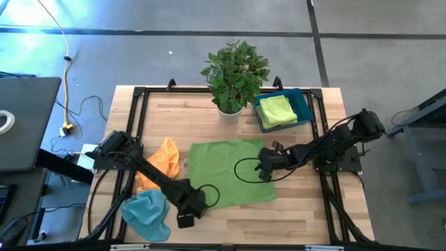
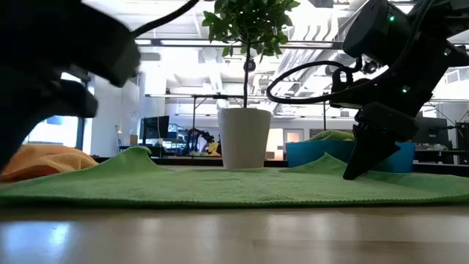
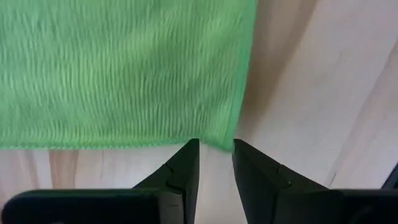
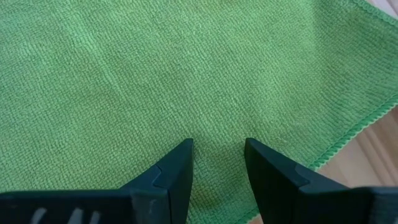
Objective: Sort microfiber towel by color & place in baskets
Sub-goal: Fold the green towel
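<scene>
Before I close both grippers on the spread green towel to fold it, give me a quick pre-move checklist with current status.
1. Green towel lies spread flat on the table: ok.
2. Left gripper lined up on a towel corner, open with the edge at the gap: ok.
3. Right gripper open over the towel's right side near its edge: ok.
4. Right fingertips actually down on the cloth: cannot tell; the low view shows them just at the surface.
5. Basket free for this colour: it already holds a yellow-green towel; room left: cannot tell.
6. Orange towel and blue towel clear of the green one: ok.
</scene>
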You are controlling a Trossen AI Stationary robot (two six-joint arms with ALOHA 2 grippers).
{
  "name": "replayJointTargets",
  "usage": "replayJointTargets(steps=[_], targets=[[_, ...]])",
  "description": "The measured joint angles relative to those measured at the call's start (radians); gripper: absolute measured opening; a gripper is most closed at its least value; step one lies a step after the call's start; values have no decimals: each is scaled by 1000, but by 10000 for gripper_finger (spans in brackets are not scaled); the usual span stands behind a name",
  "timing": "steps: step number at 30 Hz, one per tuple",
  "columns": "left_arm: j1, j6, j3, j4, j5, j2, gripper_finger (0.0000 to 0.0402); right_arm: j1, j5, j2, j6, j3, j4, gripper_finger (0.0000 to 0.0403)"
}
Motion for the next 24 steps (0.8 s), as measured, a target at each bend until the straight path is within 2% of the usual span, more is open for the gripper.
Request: replayJointTargets(steps=[4,9,16,24], targets=[[-20,-33,0,-62,34,-15,84,0,-1,0,0,0,-4,138],[-24,-77,27,-46,26,-36,84,6,-28,-3,3,3,-53,138],[0,-70,71,3,-194,-46,84,52,-38,-3,54,12,-135,138],[54,-41,69,16,-241,-41,84,139,-81,-24,98,122,-308,138]])
